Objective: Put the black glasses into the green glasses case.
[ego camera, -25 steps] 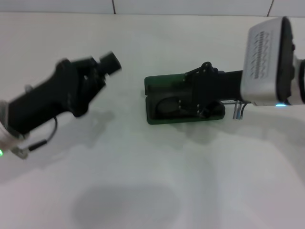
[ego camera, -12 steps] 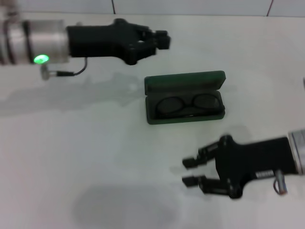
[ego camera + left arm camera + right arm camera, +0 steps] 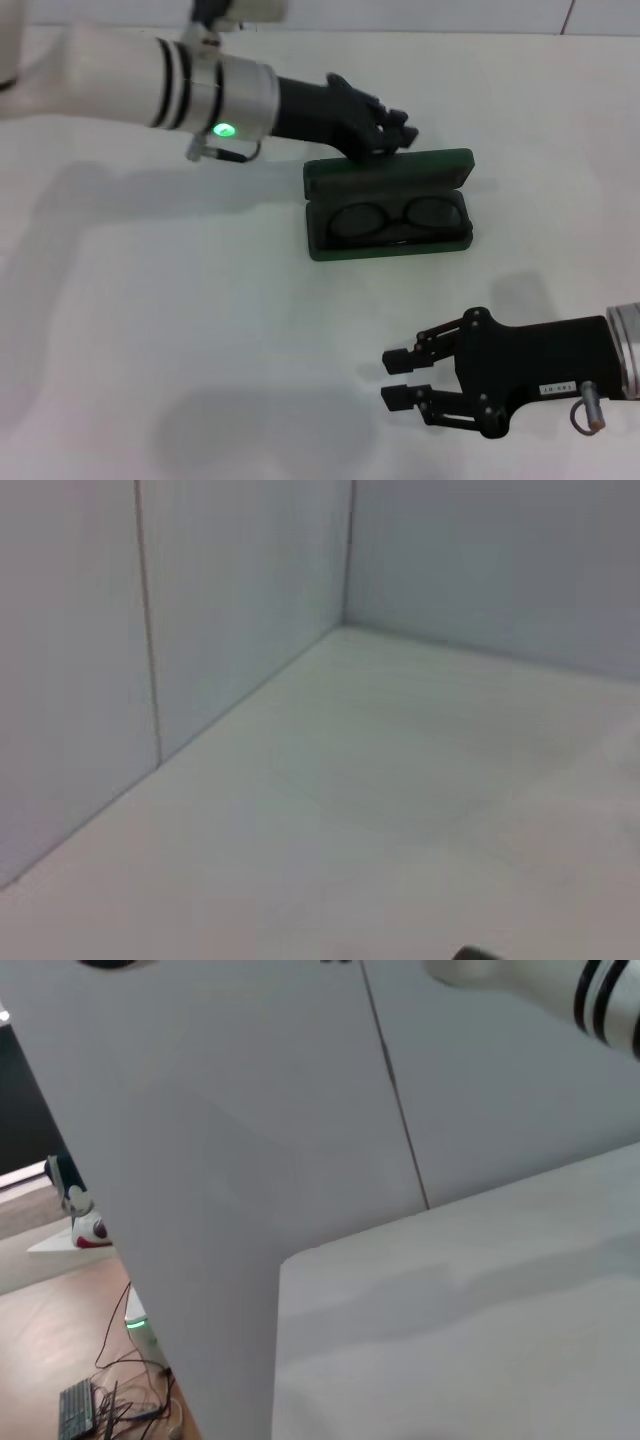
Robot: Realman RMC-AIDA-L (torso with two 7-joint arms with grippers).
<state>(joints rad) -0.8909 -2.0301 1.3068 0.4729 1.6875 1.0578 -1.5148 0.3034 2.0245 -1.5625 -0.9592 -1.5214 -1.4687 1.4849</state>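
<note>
The green glasses case (image 3: 388,172) lies open in the middle of the table in the head view, its lid standing up at the back. The black glasses (image 3: 388,222) lie folded inside its lower half. My left gripper (image 3: 400,133) reaches in from the left, is just above the back edge of the lid, and looks partly open and empty. My right gripper (image 3: 394,378) is open and empty near the front right of the table, pointing left, well in front of the case. Neither wrist view shows the case or the glasses.
The white table (image 3: 200,330) runs back to a tiled wall (image 3: 400,12). The left wrist view shows only the table and wall corner (image 3: 345,620). The right wrist view shows the wall, the table edge (image 3: 280,1340) and cables on the floor (image 3: 110,1390).
My left arm has swung right and down from the far left to the back edge of the lid. My right gripper has moved from over the case to the front right, open.
</note>
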